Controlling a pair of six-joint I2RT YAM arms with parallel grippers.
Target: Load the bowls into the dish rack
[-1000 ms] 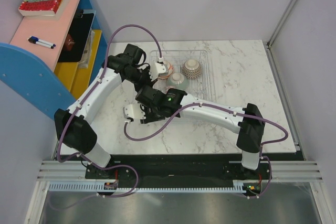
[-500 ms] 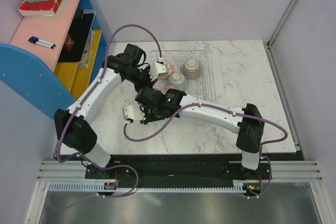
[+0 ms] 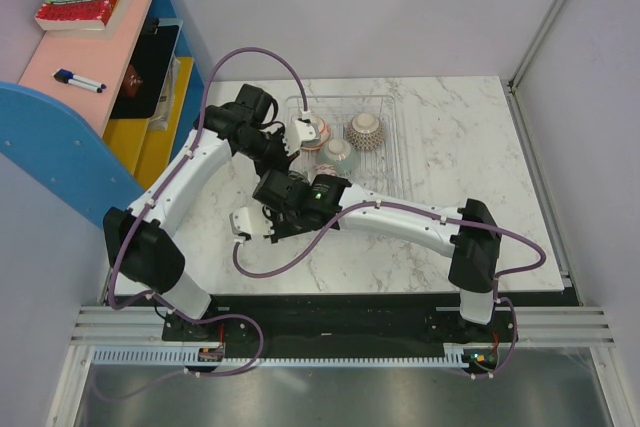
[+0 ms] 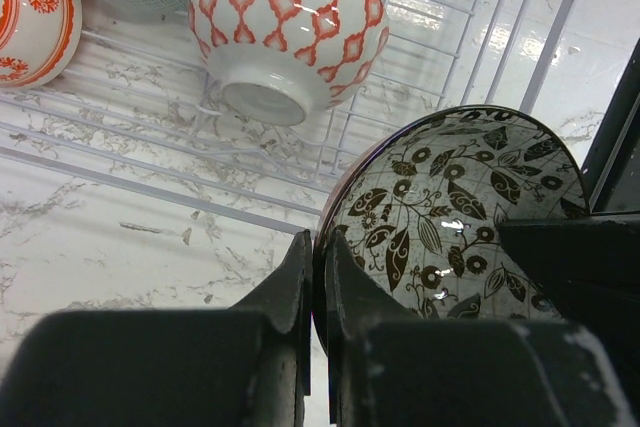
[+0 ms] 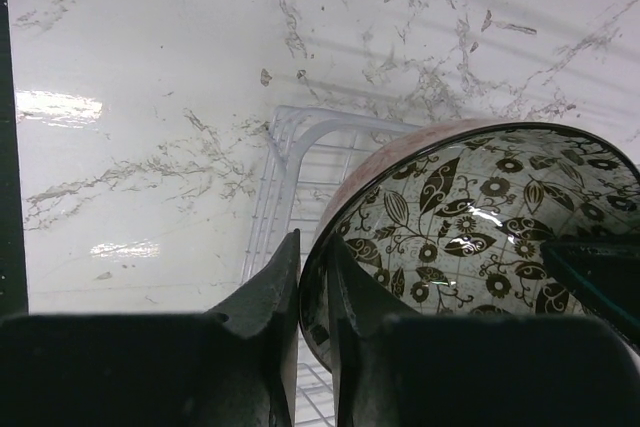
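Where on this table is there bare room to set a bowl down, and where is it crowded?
Bare marble table lies between the dish rack and the right wall, and along the near edge in front of the right arm. Crowded: the rack's left side around the teal bowl, where the left arm reaches in.

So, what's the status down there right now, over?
Left gripper shut on leaf-print bowl, above dish rack. Right gripper pinching same leaf-print bowl. Red-diamond bowl racked close by.
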